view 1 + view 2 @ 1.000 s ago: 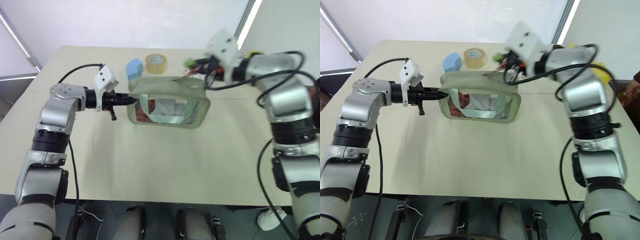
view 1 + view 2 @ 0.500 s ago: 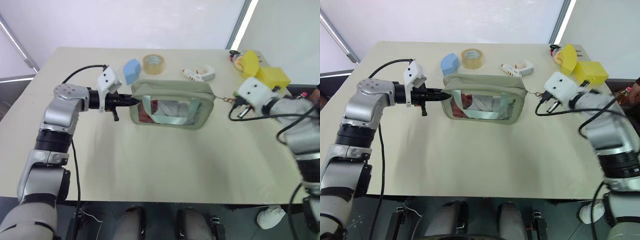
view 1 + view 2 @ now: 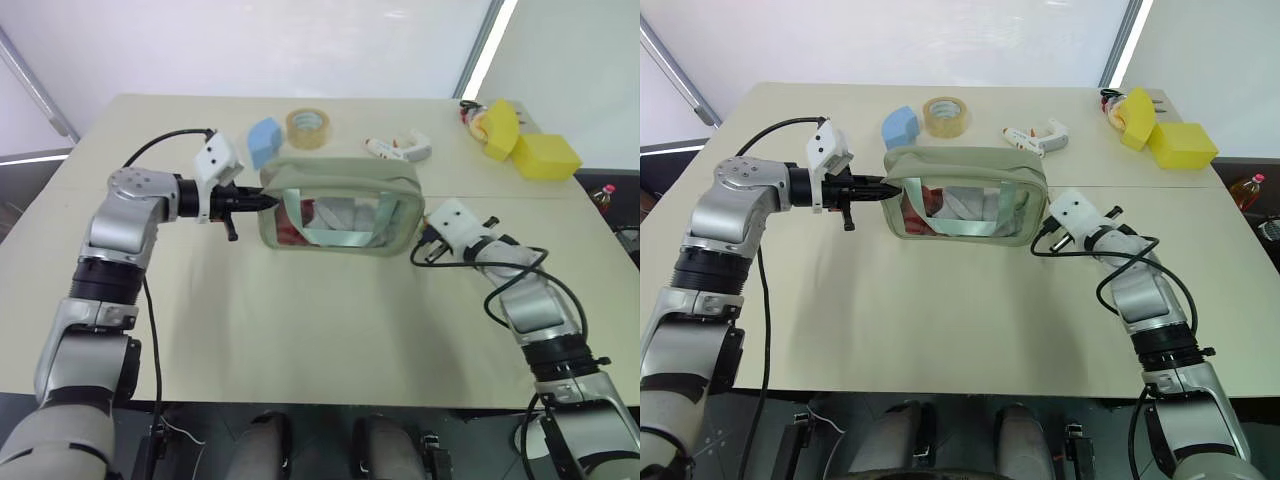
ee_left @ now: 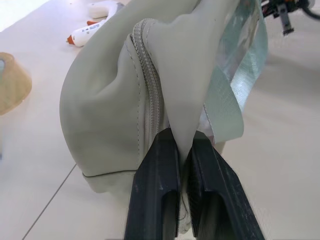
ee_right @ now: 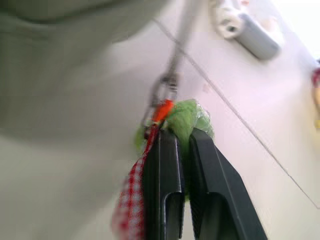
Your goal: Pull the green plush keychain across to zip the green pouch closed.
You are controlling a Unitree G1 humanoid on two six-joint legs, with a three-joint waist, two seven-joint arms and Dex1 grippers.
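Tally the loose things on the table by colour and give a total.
Green: 2, the green pouch and the green plush keychain
Blue: 1, sponge
Tan: 1, tape roll
White: 1, glue gun
Yellow: 2, blocks
Total: 7

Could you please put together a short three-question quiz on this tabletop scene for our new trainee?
1. True or false: the left gripper pinches an end of the green pouch.
2. What is clamped in the right gripper?
A. tape roll
B. green plush keychain
C. blue sponge
3. Which item lies between the blue sponge and the white glue gun?

Key
1. True
2. B: green plush keychain
3. The tape roll
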